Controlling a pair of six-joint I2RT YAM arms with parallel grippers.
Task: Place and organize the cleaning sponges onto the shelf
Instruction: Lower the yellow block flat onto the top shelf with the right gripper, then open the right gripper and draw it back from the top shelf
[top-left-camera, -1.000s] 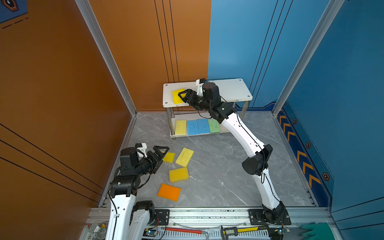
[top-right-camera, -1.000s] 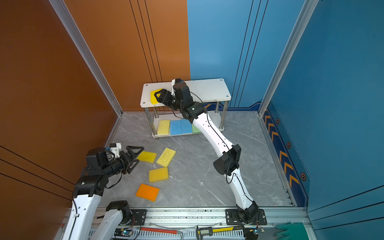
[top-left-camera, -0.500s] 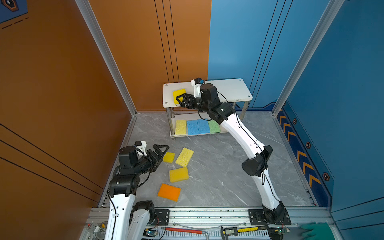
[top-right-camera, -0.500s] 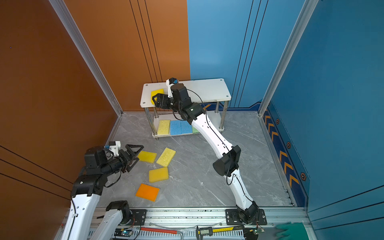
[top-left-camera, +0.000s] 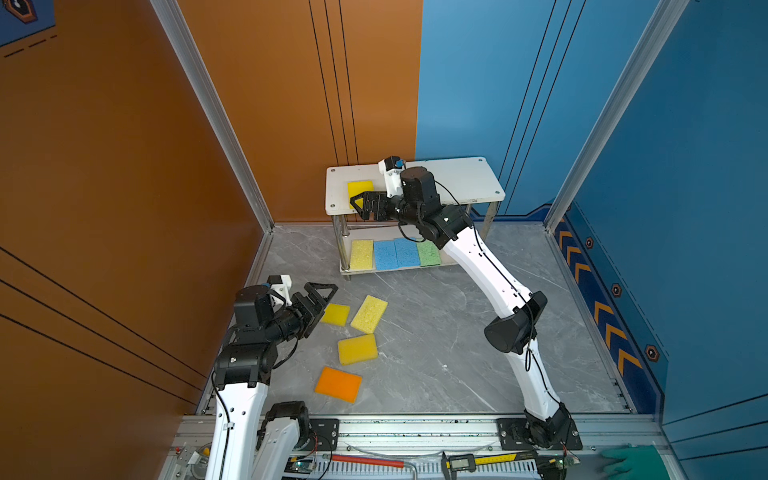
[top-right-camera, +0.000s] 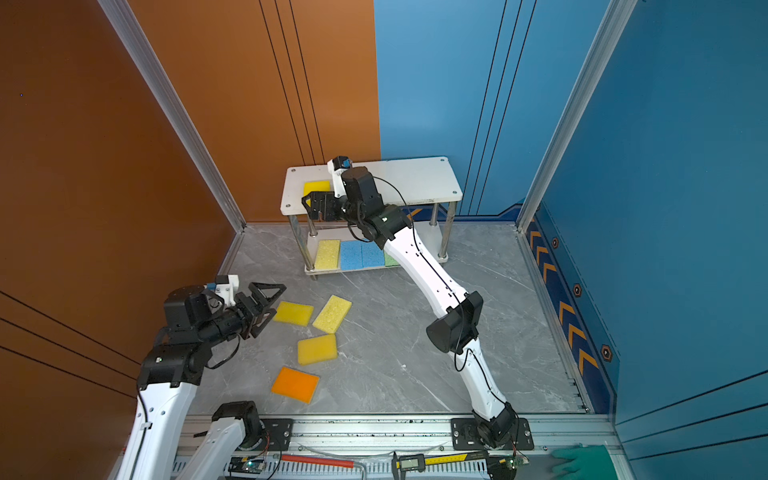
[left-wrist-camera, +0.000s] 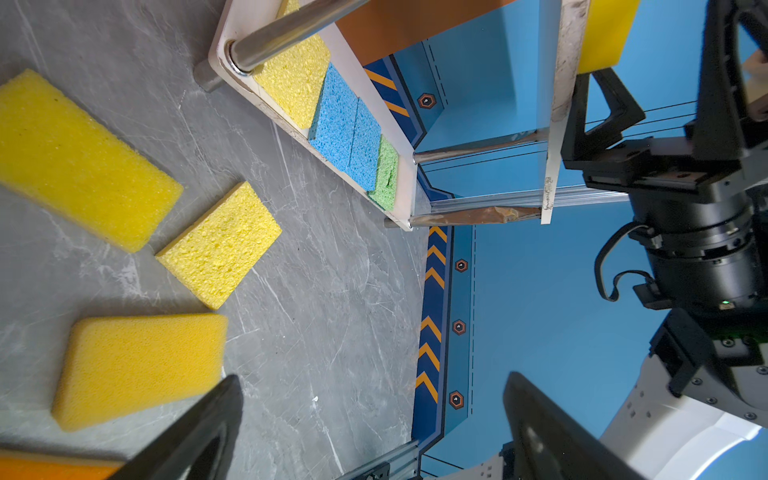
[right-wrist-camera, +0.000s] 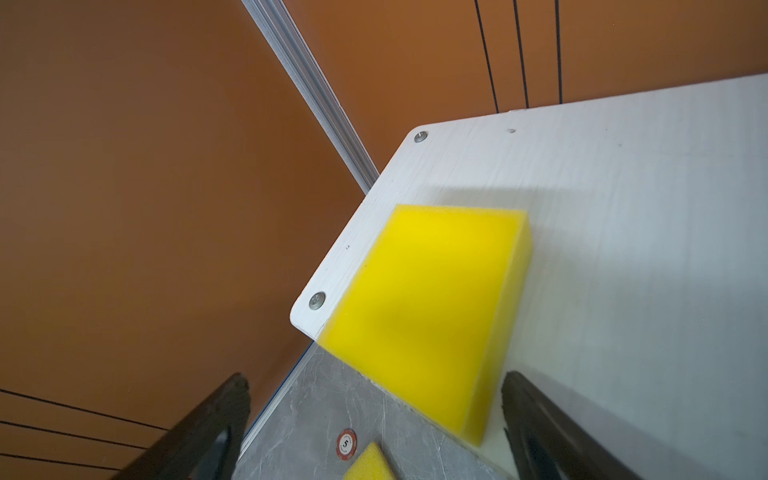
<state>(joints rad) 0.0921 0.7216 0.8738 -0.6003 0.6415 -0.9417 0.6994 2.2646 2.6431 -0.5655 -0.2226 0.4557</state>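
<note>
Shelf (top-left-camera: 457, 178) stands against the back wall (top-left-camera: 457, 83), both boards in use.

Top board (right-wrist-camera: 623, 208): one yellow sponge (top-left-camera: 360, 188) lies flat at the shelf's left end. In the right wrist view its near corner juts past the shelf's front edge.

Right gripper (top-left-camera: 356, 204) hangs at the shelf's front-left corner, level with the top board. Jaws wide open, holding nothing. The yellow sponge's near end sits between the fingers (right-wrist-camera: 540, 415). One finger is just beside the sponge's corner, contact unclear; the other stands well off it.

Lower board (top-left-camera: 390, 269): four sponges in a row, edge to edge. From the shelf's left end they run porous yellow (top-left-camera: 361, 254), blue sponge (top-left-camera: 385, 254), second blue (top-left-camera: 407, 250), green sponge (top-left-camera: 428, 253). Right arm (top-left-camera: 486, 266) crosses in front of the shelf and hides part of the green sponge.

Floor (top-left-camera: 436, 353) in front of the shelf holds four more, all flat and apart from the shelf. Smooth yellow (top-left-camera: 335, 314) and pitted yellow (top-left-camera: 369, 313) lie nearest the shelf, side by side, not touching. Third yellow (top-left-camera: 357, 349) is farther out; orange sponge (top-left-camera: 338, 384) is farthest.

Left gripper (top-left-camera: 322, 305) sits out in front of the shelf's left end, well apart from the shelf, just beside smooth yellow. Jaws wide open, empty.

Small red-rimmed disc (right-wrist-camera: 346, 444) lies on the floor out in front of the shelf, near smooth yellow.
</note>
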